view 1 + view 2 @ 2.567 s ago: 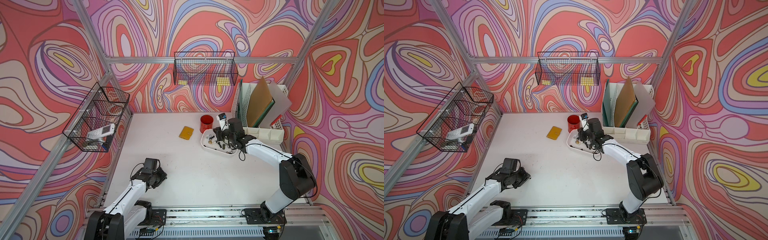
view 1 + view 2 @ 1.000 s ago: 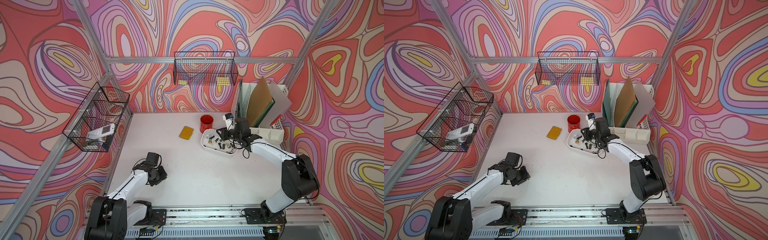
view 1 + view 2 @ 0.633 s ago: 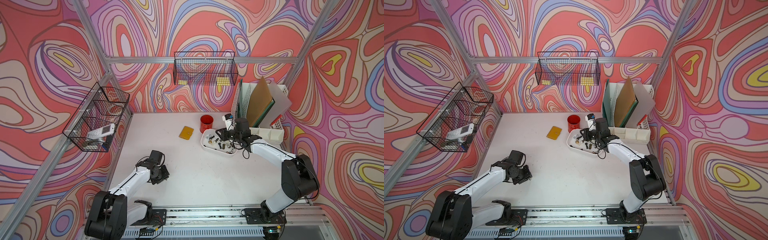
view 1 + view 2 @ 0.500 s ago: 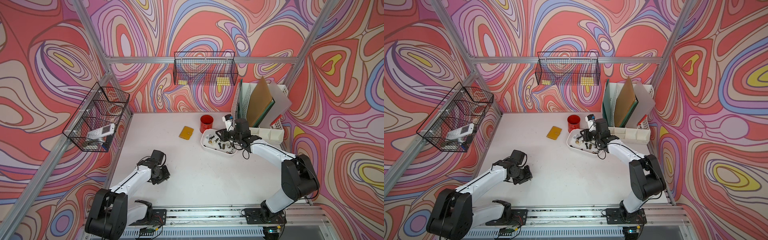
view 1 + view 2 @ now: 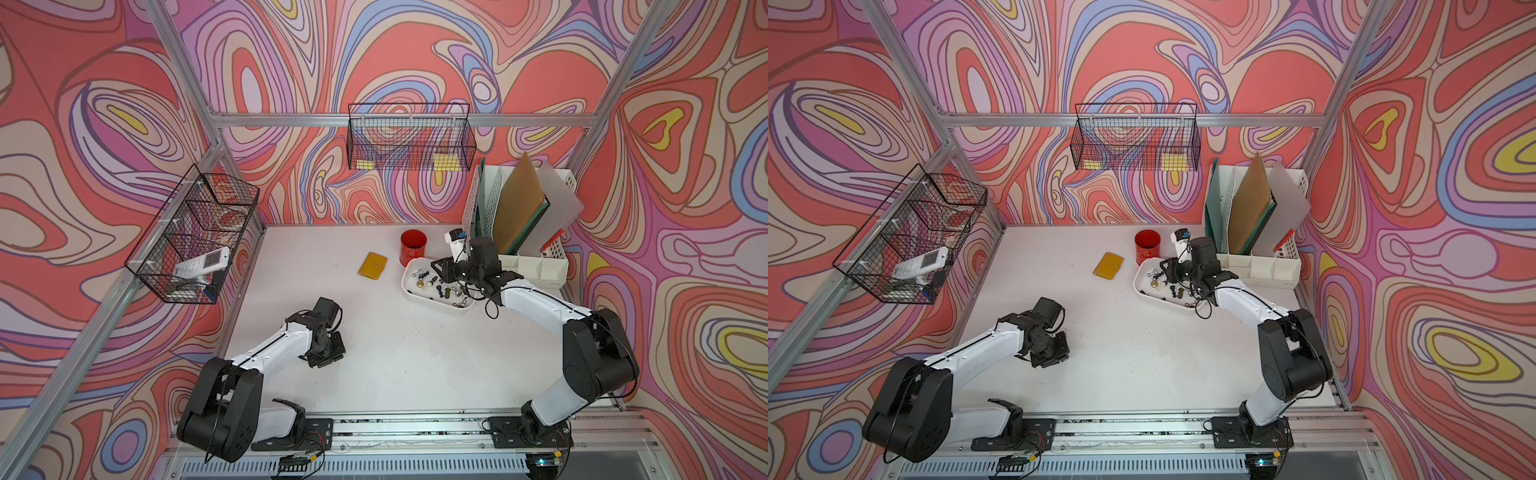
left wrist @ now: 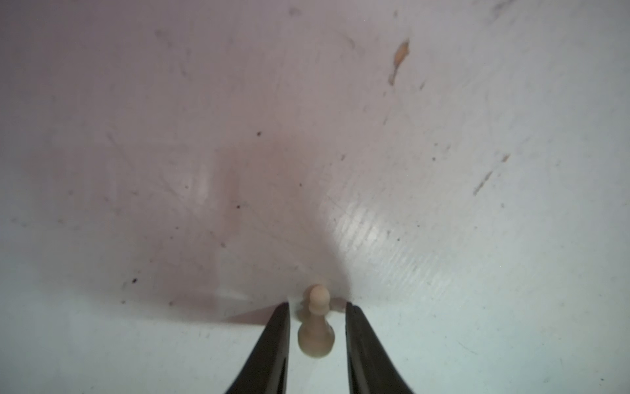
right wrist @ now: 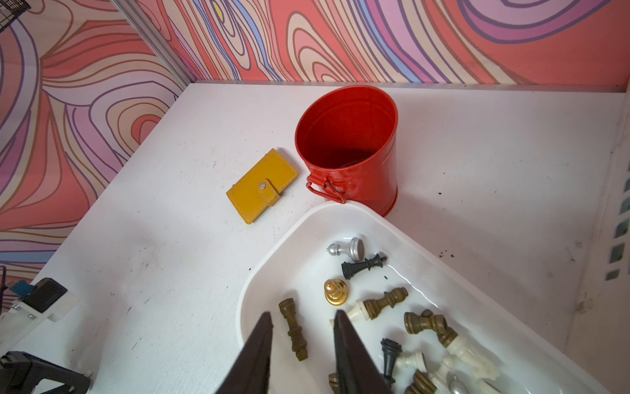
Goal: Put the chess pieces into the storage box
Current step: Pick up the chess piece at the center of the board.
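Observation:
A cream pawn (image 6: 315, 329), one of the chess pieces, lies on the bare table in the left wrist view. My left gripper (image 6: 317, 307) is open around it, with a gap on each side. In both top views the left gripper (image 5: 328, 355) sits low at the table's front left and hides the pawn. The white storage box (image 5: 405, 286) stands at the back right and holds several black, brown, gold, silver and cream pieces (image 7: 385, 303). My right gripper (image 7: 303, 315) hovers open over the box's near end, above a lying brown piece (image 7: 293, 329), with nothing held.
A red cup (image 5: 413, 247) touches the box's far end, and a yellow wallet (image 5: 372, 264) lies left of it. A tall white file organiser (image 5: 519, 216) stands behind the right arm. Wire baskets (image 5: 195, 237) hang on the left and back walls.
My left gripper has shifted rightward along the table's front left. My right gripper moved a little to the right over the box, then stayed still.

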### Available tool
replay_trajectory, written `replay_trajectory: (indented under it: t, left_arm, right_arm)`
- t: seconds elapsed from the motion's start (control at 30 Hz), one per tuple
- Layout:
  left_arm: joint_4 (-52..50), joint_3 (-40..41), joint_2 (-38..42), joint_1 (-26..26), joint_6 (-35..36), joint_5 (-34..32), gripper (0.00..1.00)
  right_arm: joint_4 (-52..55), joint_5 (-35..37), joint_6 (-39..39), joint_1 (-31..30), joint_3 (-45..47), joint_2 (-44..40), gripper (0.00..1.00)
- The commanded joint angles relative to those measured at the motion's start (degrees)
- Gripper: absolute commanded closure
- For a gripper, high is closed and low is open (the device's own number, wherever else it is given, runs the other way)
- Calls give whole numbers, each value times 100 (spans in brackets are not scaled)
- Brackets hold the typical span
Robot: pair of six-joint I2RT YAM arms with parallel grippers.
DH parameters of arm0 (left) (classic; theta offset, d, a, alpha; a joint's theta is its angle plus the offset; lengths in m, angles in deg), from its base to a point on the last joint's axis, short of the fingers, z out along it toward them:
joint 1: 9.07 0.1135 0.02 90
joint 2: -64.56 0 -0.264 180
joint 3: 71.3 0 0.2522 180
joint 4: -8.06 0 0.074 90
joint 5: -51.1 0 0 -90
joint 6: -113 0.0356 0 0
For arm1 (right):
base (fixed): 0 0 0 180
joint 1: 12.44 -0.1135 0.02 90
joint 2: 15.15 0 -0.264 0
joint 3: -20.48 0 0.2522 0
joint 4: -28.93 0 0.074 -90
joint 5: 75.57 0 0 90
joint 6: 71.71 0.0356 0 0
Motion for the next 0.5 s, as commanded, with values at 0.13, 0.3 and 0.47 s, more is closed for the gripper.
replay_trajectory:
  t: [0.13,0.3,0.47]
  left_arm:
    - [-401,-191,-334,-176,220,-274,73]
    - [-387,-168,-351,-235,211,-262,81]
    - [-422,-206,-285,-283,187,-274,88]
  right_arm:
    - [-36,-10,20,0,82,-4,67]
    - [-26,-26,22,0,85,-18,67]
    - [-11,-28,31,0,81,-59,67]
